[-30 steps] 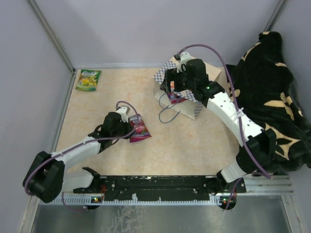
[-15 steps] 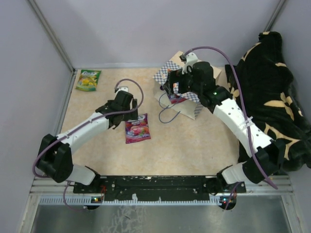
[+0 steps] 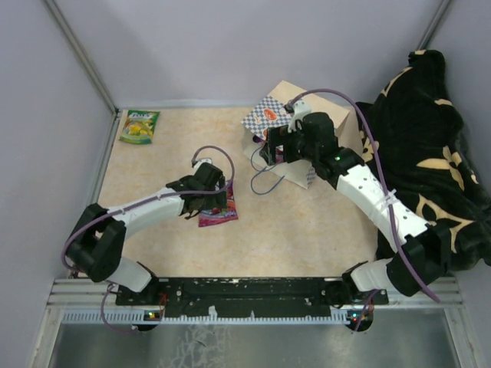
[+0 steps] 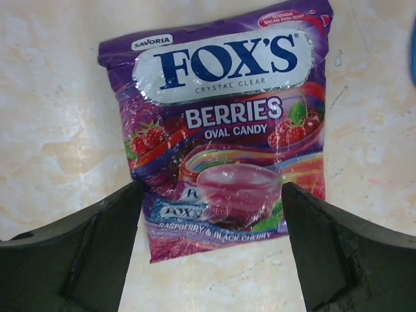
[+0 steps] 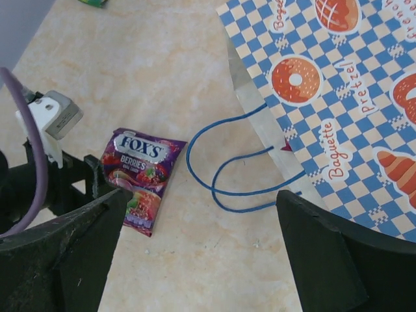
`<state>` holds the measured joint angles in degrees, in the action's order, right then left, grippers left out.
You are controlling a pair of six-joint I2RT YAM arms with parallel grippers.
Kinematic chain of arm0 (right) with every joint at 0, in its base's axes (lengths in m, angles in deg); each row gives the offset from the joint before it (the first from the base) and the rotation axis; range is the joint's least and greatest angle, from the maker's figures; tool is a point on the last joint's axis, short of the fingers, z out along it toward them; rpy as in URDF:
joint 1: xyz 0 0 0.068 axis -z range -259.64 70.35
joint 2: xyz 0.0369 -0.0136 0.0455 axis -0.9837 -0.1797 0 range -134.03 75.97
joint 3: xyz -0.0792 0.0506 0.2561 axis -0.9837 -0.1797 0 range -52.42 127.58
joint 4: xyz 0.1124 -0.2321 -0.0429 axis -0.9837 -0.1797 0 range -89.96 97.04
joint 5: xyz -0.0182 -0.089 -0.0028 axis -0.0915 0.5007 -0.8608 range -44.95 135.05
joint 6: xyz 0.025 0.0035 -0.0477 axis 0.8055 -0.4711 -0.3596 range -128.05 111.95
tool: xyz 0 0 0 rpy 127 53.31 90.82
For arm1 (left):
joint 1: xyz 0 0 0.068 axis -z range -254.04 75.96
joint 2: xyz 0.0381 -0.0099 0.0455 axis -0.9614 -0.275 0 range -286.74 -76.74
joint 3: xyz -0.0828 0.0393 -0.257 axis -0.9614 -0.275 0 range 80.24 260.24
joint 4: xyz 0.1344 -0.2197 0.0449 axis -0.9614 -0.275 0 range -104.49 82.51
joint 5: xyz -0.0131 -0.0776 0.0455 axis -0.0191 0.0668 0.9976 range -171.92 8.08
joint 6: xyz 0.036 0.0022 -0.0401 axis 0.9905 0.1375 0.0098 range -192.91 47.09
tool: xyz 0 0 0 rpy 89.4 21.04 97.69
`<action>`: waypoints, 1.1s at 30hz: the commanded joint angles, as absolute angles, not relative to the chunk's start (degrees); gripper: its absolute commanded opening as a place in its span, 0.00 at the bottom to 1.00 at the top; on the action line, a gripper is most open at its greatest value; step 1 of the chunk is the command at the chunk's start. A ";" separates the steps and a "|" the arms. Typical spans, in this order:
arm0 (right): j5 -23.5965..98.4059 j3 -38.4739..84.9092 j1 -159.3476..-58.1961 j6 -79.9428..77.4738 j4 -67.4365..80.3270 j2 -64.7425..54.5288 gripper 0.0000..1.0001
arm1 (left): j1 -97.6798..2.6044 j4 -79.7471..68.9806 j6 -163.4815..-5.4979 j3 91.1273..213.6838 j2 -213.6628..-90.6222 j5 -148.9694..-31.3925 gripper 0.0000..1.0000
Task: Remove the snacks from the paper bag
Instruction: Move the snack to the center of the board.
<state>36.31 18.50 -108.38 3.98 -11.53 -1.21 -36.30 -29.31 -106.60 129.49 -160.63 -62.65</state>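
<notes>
Left hand [image 4: 209,221] is spread wide and holds nothing; its two dark fingers [image 4: 84,253] stand either side of the near end of a purple packet [image 4: 221,130], which lies flat on the table [image 4: 52,117], face up. Whether either finger brushes the packet's edges I cannot tell. The packet's long axis runs straight out from this hand, the white logo at the far end and the bottom seam between the fingers, with a slight tilt. Right hand [image 5: 201,201] is also spread wide and empty, above the table just in front of the bag [image 5: 338,84]. The bag lies ahead of it and to its right with the checkered face up, its mouth edge slanting toward the hand, and the blue cords [image 5: 221,175] lie looped on the table between the fingers. From above, the right hand [image 3: 270,146] covers the bag's mouth, so only a bit of a purple-pink packet inside can be seen. A green packet [image 3: 139,126] lies well beyond the left hand in the table's far corner. The wrist views cut off the bag's far end.
</notes>
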 commanded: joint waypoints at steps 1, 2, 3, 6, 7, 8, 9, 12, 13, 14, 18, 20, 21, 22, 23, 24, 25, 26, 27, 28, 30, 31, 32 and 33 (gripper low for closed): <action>34.84 17.63 -108.39 5.05 -8.29 1.48 0.99 | -36.42 -24.79 -107.84 130.54 -166.40 -63.69 0.92; 34.66 17.37 -108.39 5.09 -8.29 1.59 0.99 | -36.38 -24.94 -107.37 131.38 -167.74 -62.61 0.92; 34.53 17.04 -108.39 5.17 -8.26 1.76 0.99 | -36.41 -25.28 -106.92 132.00 -169.14 -61.46 0.92; 34.41 16.07 -108.39 5.22 -8.15 2.37 0.99 | -36.78 -26.61 -105.33 133.76 -172.67 -57.85 0.92; 34.34 15.79 -108.39 5.22 -8.16 2.52 0.99 | -37.04 -27.25 -104.84 134.26 -173.64 -56.83 0.92; 34.26 15.51 -108.39 5.22 -8.19 2.60 0.99 | -37.49 -27.71 -104.33 134.63 -174.62 -55.80 0.92; 34.21 15.21 -108.39 5.22 -8.17 2.71 0.99 | -38.00 -28.16 -103.96 134.91 -175.37 -54.79 0.92; 33.74 14.85 -108.39 5.31 -7.99 2.76 0.99 | -40.39 -28.87 -102.50 135.26 -176.73 -52.67 0.92; 33.55 14.82 -108.39 5.31 -7.98 2.68 0.99 | -41.61 -28.78 -101.81 135.14 -176.92 -52.42 0.93; 33.40 14.80 -108.39 5.39 -7.92 2.67 0.99 | -43.00 -28.40 -100.90 134.97 -176.79 -52.55 0.93; 32.42 14.75 -108.41 5.80 -7.62 2.59 0.99 | -50.14 -24.78 -94.90 133.73 -175.77 -55.13 0.95; 31.66 14.59 -108.39 6.35 -7.02 2.59 0.99 | -52.52 -23.49 -91.27 134.50 -175.90 -55.50 0.95; 31.23 14.52 -108.39 6.63 -6.64 2.50 0.99 | -53.46 -23.01 -89.73 135.10 -176.23 -55.26 0.96; 30.82 14.52 -108.44 7.06 -6.38 2.42 0.99 | -54.45 -22.51 -88.05 135.80 -176.75 -54.98 0.97; 30.36 14.47 -108.39 7.41 -6.10 2.27 0.99 | -55.43 -22.24 -86.78 136.73 -177.59 -54.98 0.97; 29.93 14.55 -108.39 7.68 -5.94 2.06 0.99 | -56.47 -22.01 -85.28 137.69 -178.59 -55.34 0.97; 29.54 14.62 -108.45 7.87 -5.90 1.98 0.99 | -57.59 -21.87 -84.12 138.64 -179.59 -55.59 0.97; 29.07 14.58 -108.40 8.12 -5.93 1.91 0.99 | -58.71 -21.44 -82.74 139.35 -180.92 -56.66 0.97; 28.88 14.64 -108.42 8.32 -5.98 1.95 0.99 | -59.85 -21.09 -80.64 139.91 -181.73 -57.83 0.97; 28.30 14.64 -108.44 8.54 -6.01 2.03 0.99 | -61.07 -20.95 -78.89 140.62 -182.40 -60.18 0.97; 27.40 14.45 -108.42 8.80 -6.30 2.37 0.99 | -63.51 -21.21 -76.57 141.52 -183.29 -60.39 0.97; 27.07 14.32 -108.47 8.87 -6.27 2.55 0.99 | -64.33 -21.54 -75.92 142.05 -183.30 -59.45 0.97; 26.92 14.11 -108.41 8.90 -6.35 2.82 0.99 | -64.81 -21.93 -75.26 142.63 -182.85 -58.22 0.97; 26.80 13.91 -108.39 8.78 -6.40 2.97 0.99 | -65.08 -22.06 -74.20 143.26 -182.00 -57.52 0.98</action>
<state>29.06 14.32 -108.38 8.11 -8.64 0.49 -62.09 -17.25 -81.93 142.76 -180.35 -60.01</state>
